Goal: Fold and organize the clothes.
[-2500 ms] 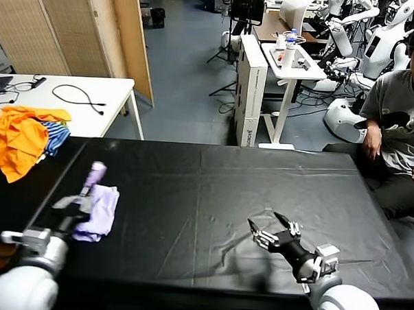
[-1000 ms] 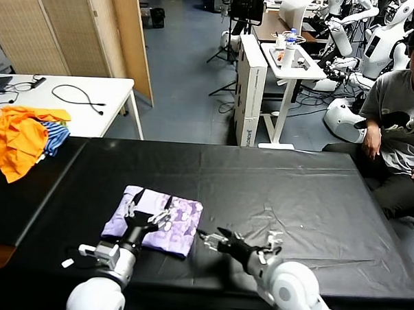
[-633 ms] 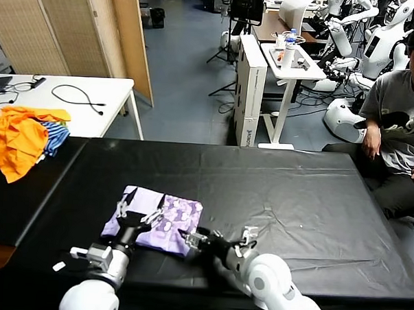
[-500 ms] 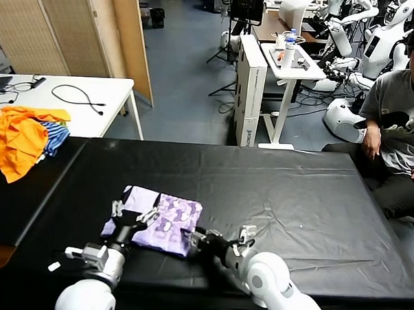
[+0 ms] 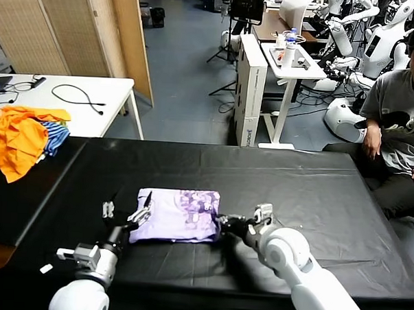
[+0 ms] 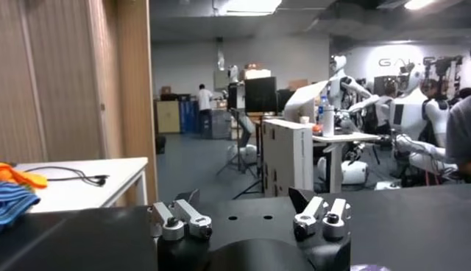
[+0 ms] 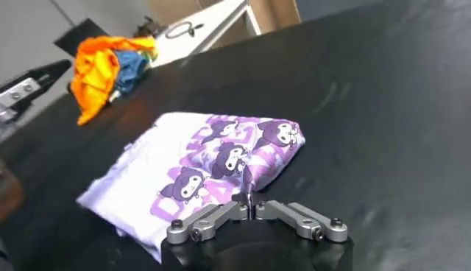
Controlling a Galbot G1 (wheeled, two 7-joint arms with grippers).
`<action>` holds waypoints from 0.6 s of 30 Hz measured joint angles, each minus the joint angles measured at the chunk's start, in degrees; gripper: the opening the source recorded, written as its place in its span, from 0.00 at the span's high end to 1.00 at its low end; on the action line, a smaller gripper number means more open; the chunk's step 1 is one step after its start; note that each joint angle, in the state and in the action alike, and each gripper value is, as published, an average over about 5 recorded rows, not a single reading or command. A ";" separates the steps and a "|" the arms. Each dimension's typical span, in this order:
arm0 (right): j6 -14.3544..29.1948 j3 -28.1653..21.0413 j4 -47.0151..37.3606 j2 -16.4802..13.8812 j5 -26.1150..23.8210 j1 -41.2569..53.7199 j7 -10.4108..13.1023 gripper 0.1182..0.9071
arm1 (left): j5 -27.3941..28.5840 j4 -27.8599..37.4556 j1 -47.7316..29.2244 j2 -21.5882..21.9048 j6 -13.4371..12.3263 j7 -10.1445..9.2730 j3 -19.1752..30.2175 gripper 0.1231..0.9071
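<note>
Before me lies my black counter [image 5: 308, 194]. Off to my left stands a white table [image 5: 92, 116] carrying a black cable [image 5: 77, 96], with wooden panels [image 5: 123, 34] and woven screens [image 5: 23, 34] behind it. The floor [image 5: 186, 92] is grey-blue. Ahead stand a white cabinet [image 5: 251, 92] and a white stand [image 5: 290, 69]; a seated man [image 5: 401, 115] is on my right.

- One folded lavender T-shirt [image 5: 177, 215]
- Two grippers: left gripper [image 5: 127, 212], right gripper [image 5: 224, 222]
- One orange garment pile [image 5: 19, 137]
- One blue-striped cloth [image 5: 55, 136]
- One seated person [image 5: 401, 108]
</note>
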 joint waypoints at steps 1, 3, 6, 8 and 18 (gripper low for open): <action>-0.02 0.33 0.26 -0.40 -0.01 0.01 -0.01 0.92 | -0.60 -0.08 -0.04 0.05 0.31 -0.23 0.02 0.00; -0.02 1.04 0.96 -1.13 -0.34 -0.28 0.04 0.83 | -2.00 -0.29 -0.11 0.31 0.77 -1.05 0.17 0.00; -0.02 2.46 2.57 -2.18 -1.20 -1.47 0.16 0.61 | -4.03 -0.64 -0.15 0.91 0.69 -2.40 0.46 0.00; -0.02 3.67 4.03 -2.92 -2.14 -2.79 -0.08 0.44 | -5.37 -0.98 -0.02 1.34 0.71 -2.85 0.51 0.00; 8.84 10.19 11.65 -5.01 -14.36 -14.10 -1.49 0.00 | -9.39 -2.30 2.23 2.98 1.21 -4.33 0.28 0.00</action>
